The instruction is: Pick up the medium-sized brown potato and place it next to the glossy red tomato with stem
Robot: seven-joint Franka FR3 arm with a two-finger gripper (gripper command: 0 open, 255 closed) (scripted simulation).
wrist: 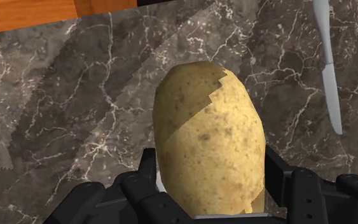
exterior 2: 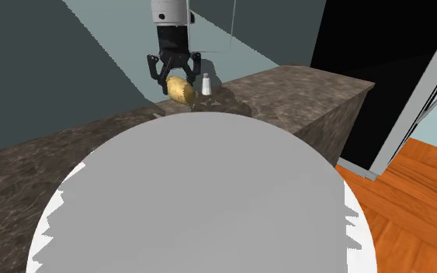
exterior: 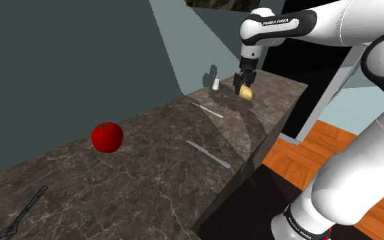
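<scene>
Fingers clasp the brown potato, held above the far end of the dark veined counter. Pick-up appears complete; transfer to the red tomato, well apart along the counter, remains.

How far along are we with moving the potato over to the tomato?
Done: the end effector is shut on the potato, which looks lifted off the dark marble counter near the white shaker. In hand: the carry. Left: the tomato sits far along the counter toward the shoulder view's left; the potato must travel there and be set down beside it.
</scene>
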